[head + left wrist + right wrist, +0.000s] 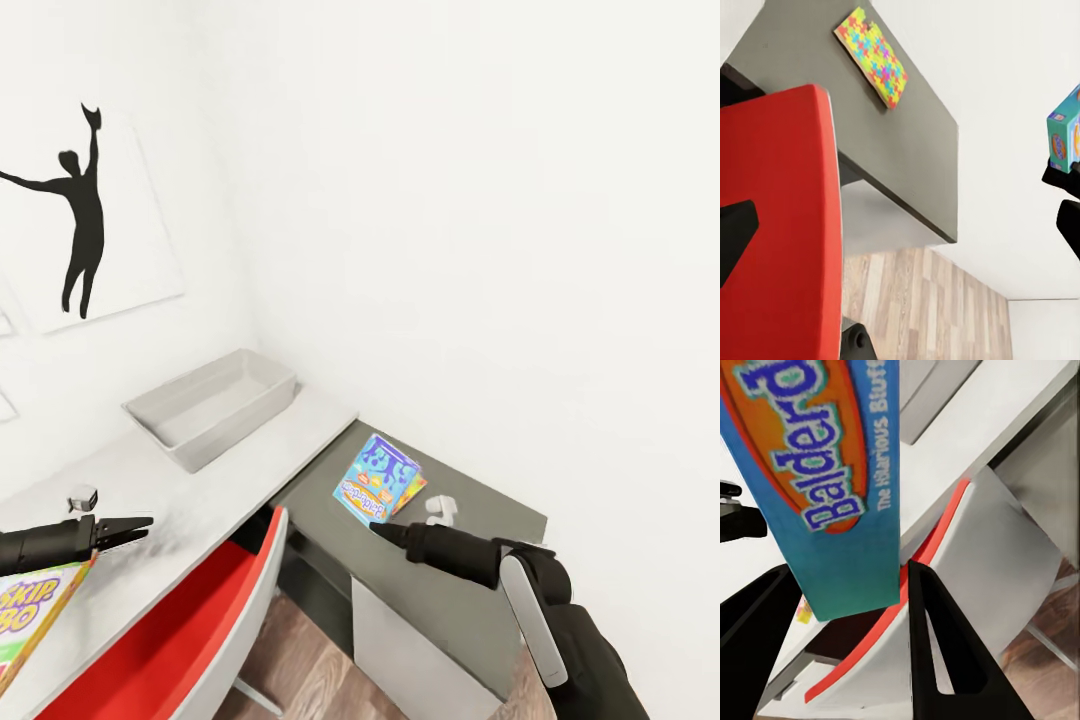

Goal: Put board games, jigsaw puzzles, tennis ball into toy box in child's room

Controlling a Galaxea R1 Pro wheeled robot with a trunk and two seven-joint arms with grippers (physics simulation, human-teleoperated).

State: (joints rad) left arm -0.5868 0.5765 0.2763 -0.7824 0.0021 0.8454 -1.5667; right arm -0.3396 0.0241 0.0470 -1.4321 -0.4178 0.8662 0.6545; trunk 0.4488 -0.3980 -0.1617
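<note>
A light grey toy box stands open in the corner of the pale table top. Over the lower dark grey top, my right gripper is shut on the near edge of the blue board game. The right wrist view shows the blue board game clamped between my fingers. A mosaic jigsaw puzzle lies flat on the dark top, and its edge peeks out behind the blue box. My left gripper hangs open over the pale top, above the Skip-Bo board game.
A red chair is tucked between my arms at the desk's inner corner. Small white parts sit on my left gripper and on my right gripper. White walls close the corner, with a black silhouette poster at left.
</note>
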